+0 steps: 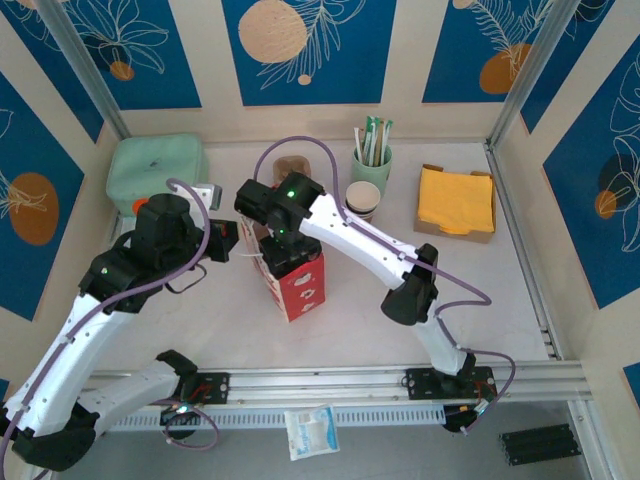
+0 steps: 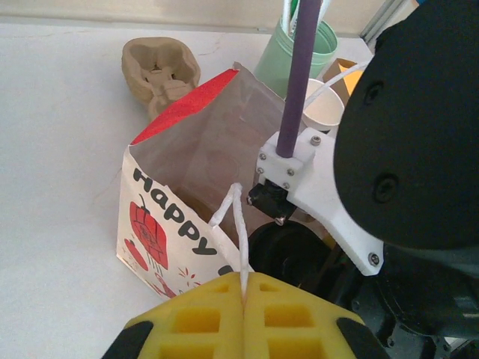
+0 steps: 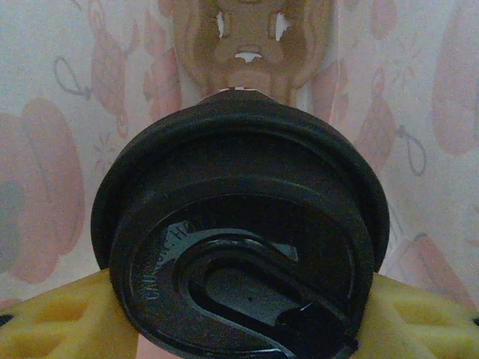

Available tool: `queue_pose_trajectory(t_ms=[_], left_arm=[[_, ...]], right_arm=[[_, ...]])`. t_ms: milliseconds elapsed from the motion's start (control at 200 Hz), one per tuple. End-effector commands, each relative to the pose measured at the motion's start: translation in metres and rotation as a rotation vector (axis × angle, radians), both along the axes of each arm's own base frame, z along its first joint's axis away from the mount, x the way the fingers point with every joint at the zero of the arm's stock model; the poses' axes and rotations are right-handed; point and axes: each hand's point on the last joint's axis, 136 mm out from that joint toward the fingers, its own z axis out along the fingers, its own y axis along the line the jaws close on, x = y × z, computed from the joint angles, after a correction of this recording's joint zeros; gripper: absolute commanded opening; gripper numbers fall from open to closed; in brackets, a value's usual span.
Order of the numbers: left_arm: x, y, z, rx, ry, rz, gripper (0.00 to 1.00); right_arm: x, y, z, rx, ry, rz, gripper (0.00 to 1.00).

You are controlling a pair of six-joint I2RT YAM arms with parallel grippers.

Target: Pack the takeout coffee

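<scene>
Takeout coffee [image 3: 239, 232], black lid up, sat clamped between the yellow fingers [image 3: 52, 321] of the right gripper [image 3: 239, 329], down inside the paper bag [image 1: 300, 285], whose printed walls stood close around it. The left gripper [image 2: 243, 295] was pinched tight on the bag's white string handle [image 2: 235, 213], apparently keeping the mouth open.

Whether the cup's base had reached the bag floor could not be told. A release too high would likely have tipped it and spilled past the lid. The right wrist crowded the opening, so pulling out carelessly might have caught the rim and dragged the light bag over, or torn the handle from the pinch.

Behind the bag stood a pulp cup carrier [image 2: 161, 67], a mint holder of straws [image 1: 371, 158] and a stack of lidless cups [image 1: 363, 200], the stack just beside the right forearm. A wide swing could have toppled it. The yellow napkins [image 1: 457, 200] lay well apart.
</scene>
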Motion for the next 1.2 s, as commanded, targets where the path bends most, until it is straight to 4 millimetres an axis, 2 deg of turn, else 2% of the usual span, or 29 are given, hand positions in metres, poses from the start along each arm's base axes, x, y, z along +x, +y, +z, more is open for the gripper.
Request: queue_pose_trajectory(t_ms=[0, 465, 1195], left_arm=[[-0.003, -0.001, 0.004, -0.036, -0.006, -0.01, 0.0], [-0.004, 0.0, 0.004, -0.032, -0.008, -0.012, 0.0], [-0.007, 0.017, -0.002, 0.009, 0.007, 0.067, 0.0]], right_arm=[[-0.018, -0.026, -0.009, -0.125, 0.107, -0.033, 0.59], [-0.018, -0.025, -0.024, -0.161, 0.128, -0.052, 0.59], [-0.021, -0.037, -0.009, -0.173, 0.061, -0.08, 0.59]])
